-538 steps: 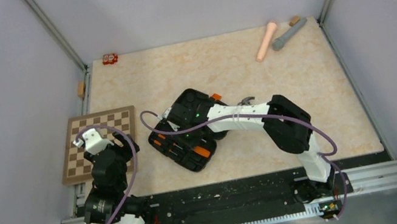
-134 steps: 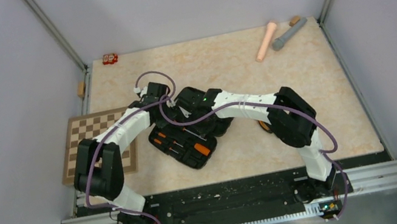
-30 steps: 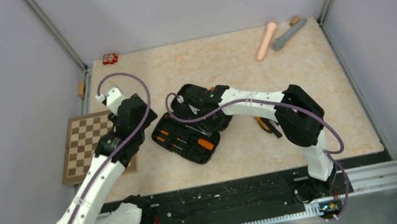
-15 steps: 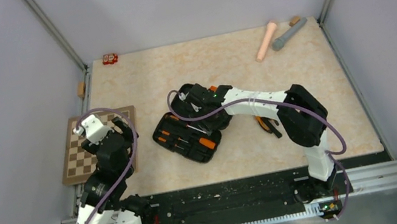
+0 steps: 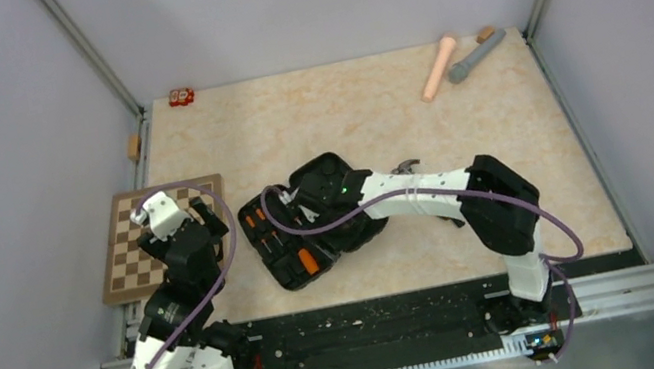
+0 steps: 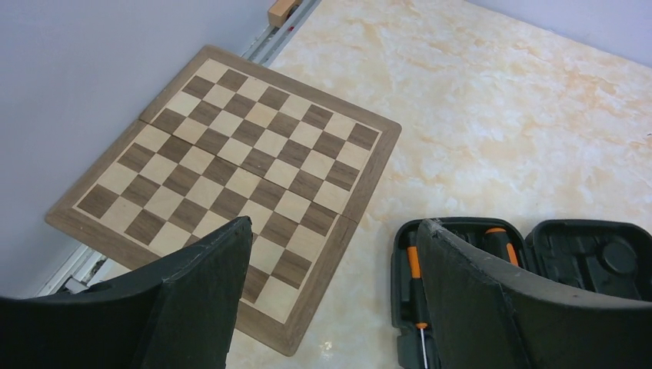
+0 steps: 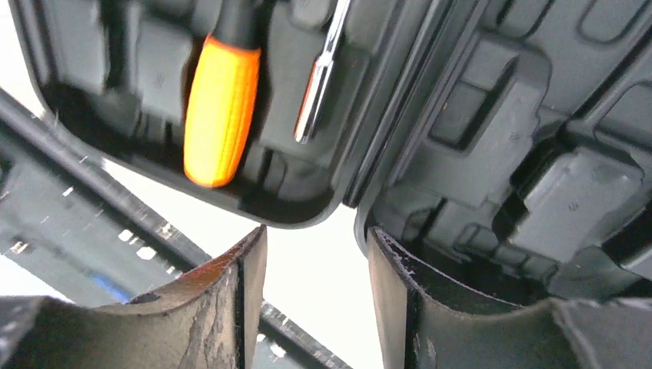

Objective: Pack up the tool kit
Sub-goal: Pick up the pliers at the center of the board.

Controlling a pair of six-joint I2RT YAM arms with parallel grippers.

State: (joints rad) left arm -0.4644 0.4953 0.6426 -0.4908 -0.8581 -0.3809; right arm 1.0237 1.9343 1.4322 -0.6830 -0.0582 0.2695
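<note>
Case (image 5: 284,276) is mid-table, a bit left of centre and toward the near edge. It lies open flat, both halves face up. The left-near half holds screwdrivers (image 5: 308,261) with orange handles, seated in their slots. The other half lies to the right and far, partly under my right arm (image 5: 425,189).

Right gripper (image 7: 314,246) sits low at the case's near edge. Its fingers (image 7: 231,292) are moderately apart with nothing between them, only bare table showing in the gap. The gap lines up with the notch where the two halves meet. One fat orange handle (image 7: 219,108) and a metal shaft (image 7: 319,84) are right above it. Can't tell if either finger touches the case.

Left gripper (image 6: 334,231) is well left of the case, hanging over the right-near part of the chessboard (image 6: 231,169). It is spread wide and empty. The case's left end (image 6: 584,254) shows past my right finger.

A pink cylinder (image 5: 438,68) and a grey one (image 5: 475,56) lie at the far right corner of the table (image 5: 341,111), well apart from the case.
</note>
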